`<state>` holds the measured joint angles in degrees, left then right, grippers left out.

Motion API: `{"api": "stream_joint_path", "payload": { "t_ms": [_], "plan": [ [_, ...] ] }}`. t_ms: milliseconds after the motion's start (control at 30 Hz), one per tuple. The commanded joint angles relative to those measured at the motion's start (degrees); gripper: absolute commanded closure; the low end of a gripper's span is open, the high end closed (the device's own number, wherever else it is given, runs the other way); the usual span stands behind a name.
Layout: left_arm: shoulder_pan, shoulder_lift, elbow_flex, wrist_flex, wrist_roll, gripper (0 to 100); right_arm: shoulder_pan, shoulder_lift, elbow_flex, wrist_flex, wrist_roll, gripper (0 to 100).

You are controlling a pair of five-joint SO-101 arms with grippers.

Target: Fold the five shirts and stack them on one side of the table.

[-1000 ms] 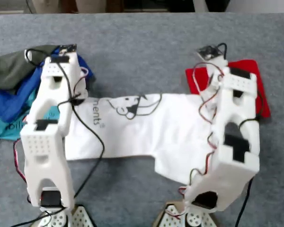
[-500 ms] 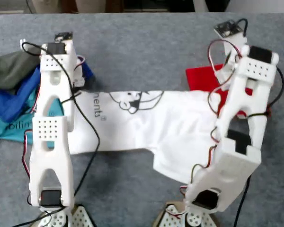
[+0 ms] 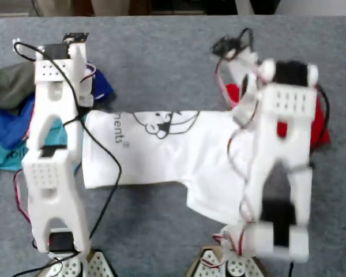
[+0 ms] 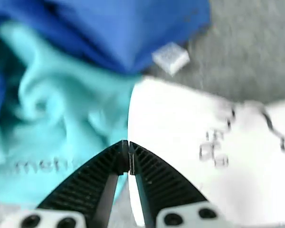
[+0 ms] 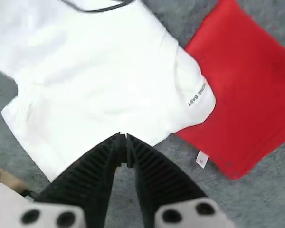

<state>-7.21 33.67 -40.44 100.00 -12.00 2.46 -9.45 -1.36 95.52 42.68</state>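
Grey felt covers the surface (image 3: 173, 52), and a white shirt (image 3: 179, 156) lies spread lengthwise across its middle, printed side up, one sleeve sticking out toward the arm bases.

The left arm (image 3: 52, 144) stretches over the left end of the white shirt. The left gripper (image 4: 128, 159) hangs at that end's edge with its fingers pressed together, and no cloth can be seen between them. The right arm (image 3: 277, 156) reaches over the opposite end. The right gripper (image 5: 124, 142) is likewise pressed together above that end's shoulder edge, with nothing in it.

A folded red shirt (image 3: 318, 124) lies flat, tucked partly under the right end of the white shirt. Past the left end sit three rumpled shirts in a heap: a blue shirt (image 3: 11, 124), a teal shirt (image 3: 3, 156) and a dark green shirt (image 3: 8, 86).
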Motion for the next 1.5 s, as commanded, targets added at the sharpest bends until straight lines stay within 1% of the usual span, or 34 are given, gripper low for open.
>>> {"api": "stream_joint_path", "payload": {
  "t_ms": [0, 100, 200, 267, 367, 433, 500, 600, 833, 967, 1067, 1133, 1233, 1300, 1400, 1467],
  "plan": [
    [-1.4, -13.8, 13.6, -3.3, -1.2, 98, -0.7, -17.7, 22.5, -8.6, 7.1, 99.7],
    [-2.1, -20.0, 28.3, -9.1, -1.7, 98, -0.9, -25.5, 37.3, -12.0, 14.2, 99.6],
    [-2.3, -27.0, 45.0, -17.9, -4.5, 98, -2.2, -29.9, 46.4, -12.1, 20.5, 99.1],
    [-2.1, -32.7, 56.4, -24.3, -4.9, 98, -3.6, -31.4, 50.3, -12.3, 23.1, 94.5],
    [-2.0, -41.6, 71.2, -32.0, -4.9, 98, -7.7, -31.8, 53.8, -12.5, 24.9, 81.7],
    [-2.0, -46.1, 77.9, -35.6, -4.8, 98, -11.5, -31.8, 55.9, -13.0, 24.7, 74.7],
    [-1.9, -47.6, 81.9, -37.7, -4.7, 98, -15.0, -31.8, 58.7, -14.9, 24.4, 73.5],
    [-2.3, -46.1, 83.3, -38.7, -4.6, 98, -18.0, -31.1, 64.3, -19.9, 23.6, 73.5],
    [-2.3, -37.8, 83.0, -41.4, -4.4, 98, -18.6, -20.3, 73.5, -27.8, 23.3, 73.4],
    [-2.3, -36.5, 81.1, -41.1, -1.9, 98, -18.6, -17.5, 72.2, -29.3, 23.1, 73.4],
    [-2.4, -36.5, 81.2, -41.1, -1.7, 98, -18.5, -17.5, 72.5, -32.7, 22.4, 73.7],
    [-2.4, -36.5, 81.2, -41.1, -1.7, 98, -18.4, -17.5, 72.5, -35.0, 20.8, 77.5],
    [-2.4, -36.5, 81.2, -41.1, -1.7, 98, -18.4, -17.5, 72.5, -35.9, 20.2, 92.1],
    [-2.4, -36.5, 81.2, -41.1, -1.8, 98, -18.3, -17.5, 72.5, -36.0, 20.2, 99.8],
    [-2.4, -36.5, 81.2, -41.1, -1.8, 98, -17.0, -17.7, 72.3, -36.2, 19.1, 98.4],
    [-2.4, -36.5, 81.2, -41.1, -1.8, 98, -14.9, -17.8, 71.7, -37.4, 18.3, 99.8]
  ]
}}
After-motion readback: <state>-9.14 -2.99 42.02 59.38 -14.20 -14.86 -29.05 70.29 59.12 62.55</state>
